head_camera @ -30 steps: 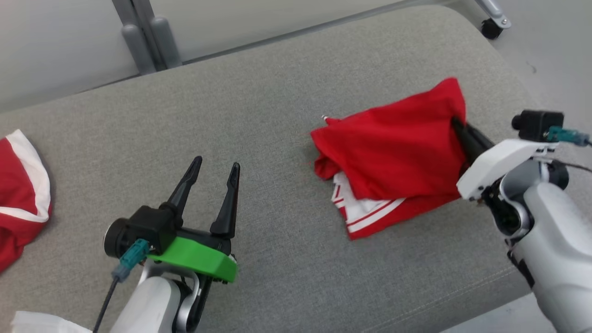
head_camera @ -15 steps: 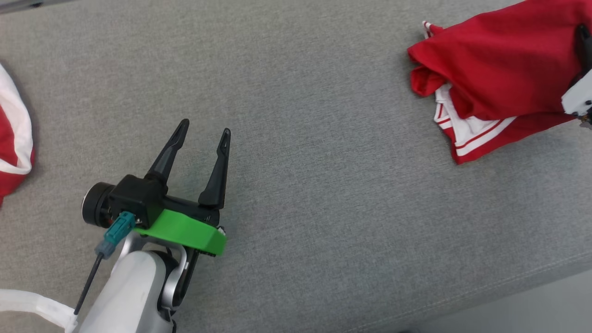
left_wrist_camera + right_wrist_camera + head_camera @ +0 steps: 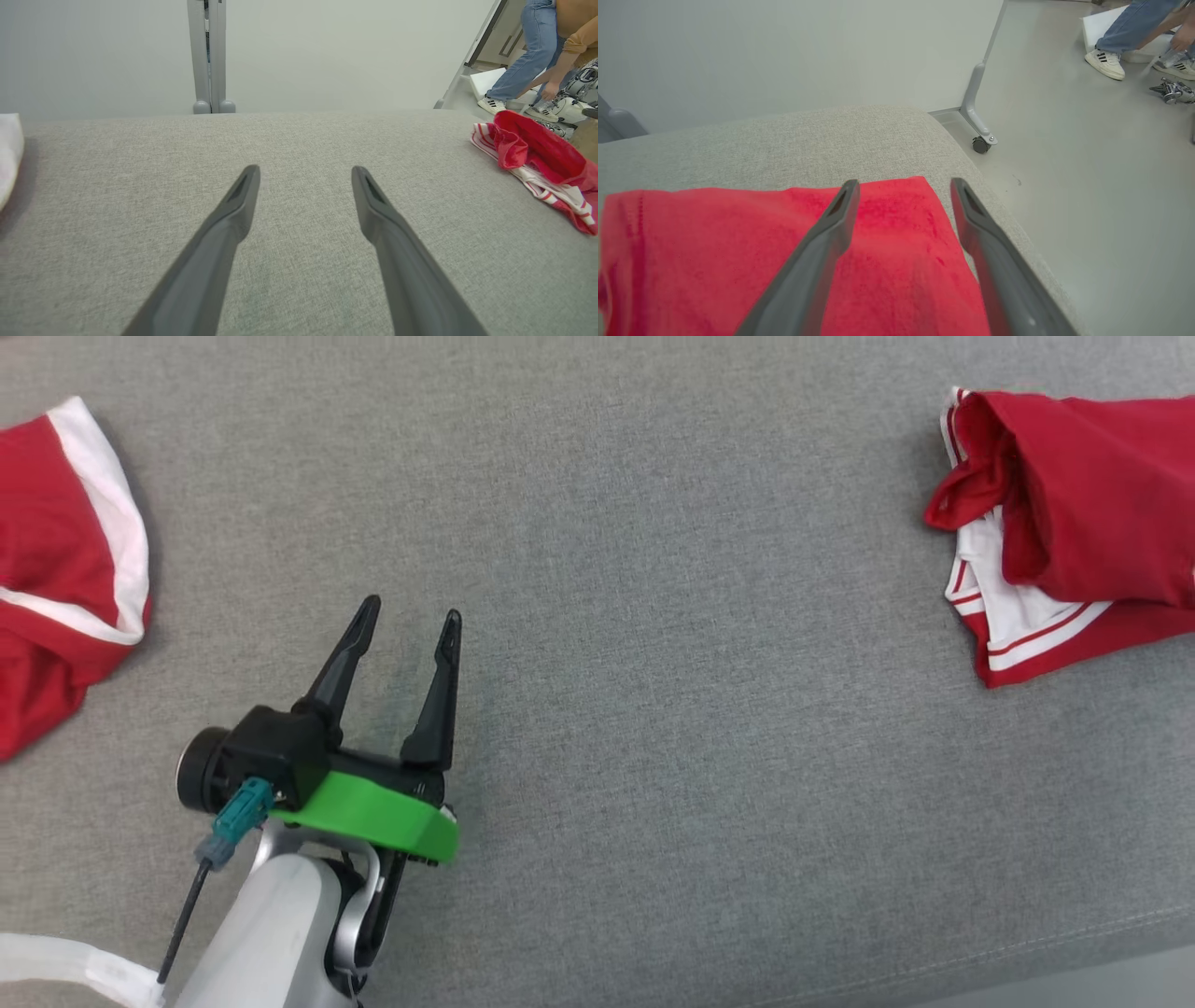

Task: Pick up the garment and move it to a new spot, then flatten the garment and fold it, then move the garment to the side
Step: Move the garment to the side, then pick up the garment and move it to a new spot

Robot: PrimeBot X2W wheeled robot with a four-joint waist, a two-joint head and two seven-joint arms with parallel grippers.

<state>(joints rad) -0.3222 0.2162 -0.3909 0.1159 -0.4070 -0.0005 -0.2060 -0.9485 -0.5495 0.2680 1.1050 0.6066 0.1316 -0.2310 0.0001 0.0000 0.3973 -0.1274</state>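
The garment (image 3: 1083, 513) is a red piece with white striped trim, lying bunched and folded at the right end of the grey cushioned surface (image 3: 653, 709). In the left wrist view the garment (image 3: 537, 158) lies far to the right of my left gripper (image 3: 303, 170). My left gripper (image 3: 408, 616) hovers open over bare cushion, nothing between its fingers. In the right wrist view my right gripper (image 3: 903, 184) stands open just above the garment (image 3: 738, 256), near its far corner, with no cloth pinched between the fingers.
Another red and white cloth (image 3: 56, 551) lies at the cushion's left end. The cushion's rounded right edge (image 3: 994, 205) drops to the floor by a wheeled frame leg (image 3: 980, 140). A person (image 3: 532, 46) crouches on the floor beyond.
My right gripper has gone from shut on the garment to open, and the cloth has settled on the cushion. The head camera has shifted, so my right arm left its picture. The left gripper stays open.
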